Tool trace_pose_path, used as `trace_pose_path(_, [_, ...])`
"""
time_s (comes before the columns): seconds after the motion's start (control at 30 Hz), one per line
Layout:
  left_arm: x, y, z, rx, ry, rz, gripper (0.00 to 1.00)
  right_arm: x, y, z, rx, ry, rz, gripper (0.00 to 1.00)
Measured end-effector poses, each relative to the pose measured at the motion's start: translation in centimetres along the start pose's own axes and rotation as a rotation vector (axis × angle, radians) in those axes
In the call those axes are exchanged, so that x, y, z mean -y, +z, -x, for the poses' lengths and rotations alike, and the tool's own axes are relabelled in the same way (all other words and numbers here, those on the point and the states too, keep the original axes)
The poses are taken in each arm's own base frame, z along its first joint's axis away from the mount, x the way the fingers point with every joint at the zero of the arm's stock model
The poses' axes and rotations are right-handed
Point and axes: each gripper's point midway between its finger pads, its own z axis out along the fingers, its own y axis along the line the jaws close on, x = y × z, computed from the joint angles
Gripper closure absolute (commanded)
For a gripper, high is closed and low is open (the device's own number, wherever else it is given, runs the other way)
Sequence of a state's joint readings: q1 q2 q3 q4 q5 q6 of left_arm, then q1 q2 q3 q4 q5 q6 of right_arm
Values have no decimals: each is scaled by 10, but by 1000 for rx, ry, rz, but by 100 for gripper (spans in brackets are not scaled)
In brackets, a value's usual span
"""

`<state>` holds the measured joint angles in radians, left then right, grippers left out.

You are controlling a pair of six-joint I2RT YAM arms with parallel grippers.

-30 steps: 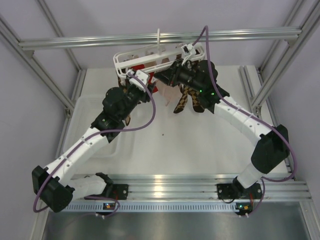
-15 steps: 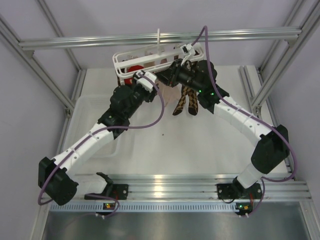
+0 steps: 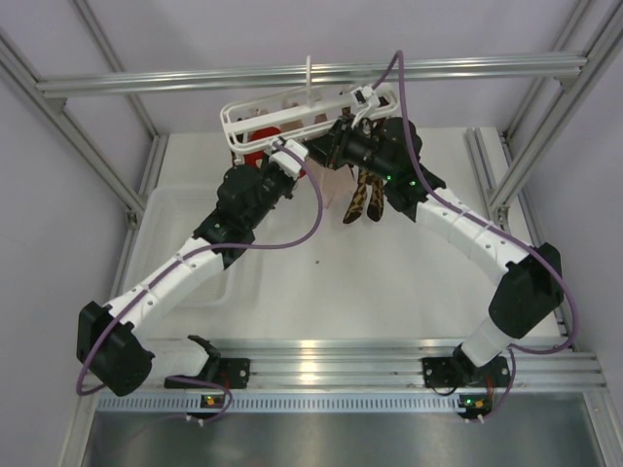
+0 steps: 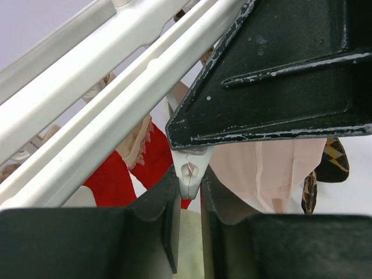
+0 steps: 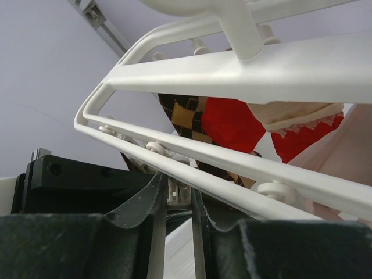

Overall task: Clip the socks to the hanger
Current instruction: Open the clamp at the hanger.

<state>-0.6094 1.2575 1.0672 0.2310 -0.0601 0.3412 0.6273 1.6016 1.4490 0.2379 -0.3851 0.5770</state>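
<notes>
The left gripper is squeezing the first clip on the hanger, likely to open it for the socks, which I think are the pale cream bit just under it, while the right gripper is pinching the same clip, maybe to steady the hanger, and no writing is showing anywhere.

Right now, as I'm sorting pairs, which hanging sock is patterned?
The argyle sock, checkered brown and tan, hanging farthest right in the top view; the red sock and pink sock are plain.
</notes>
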Motion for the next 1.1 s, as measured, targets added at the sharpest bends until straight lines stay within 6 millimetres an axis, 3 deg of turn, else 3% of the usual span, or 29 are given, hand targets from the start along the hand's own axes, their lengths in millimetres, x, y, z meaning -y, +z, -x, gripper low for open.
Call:
trace_pose_path(0.03, [1,0,0,0,-2,-4,87,0,0,0,1,-1,0,85])
trace_pose_path(0.1, [2,0,0,1,-6,-15,92,0,0,1,1,-1,0,82])
trace_pose_path(0.17, [3,0,1,6,-16,-28,100,-1,0,1,0,2,-1,68])
trace_pose_path(0.33, [10,0,5,24,-73,-87,100,-3,0,1,-1,10,7,49])
trace_pose_path(0.5, [7,0,6,28,-169,-126,100,-8,-2,6,9,5,17,47])
trace_pose_path(0.73, [-2,-3,5,26,-328,-159,100,-18,-11,16,32,6,47,33])
trace_pose_path(1.1, [-9,-9,5,25,-636,-279,100,-13,-28,8,46,12,142,34])
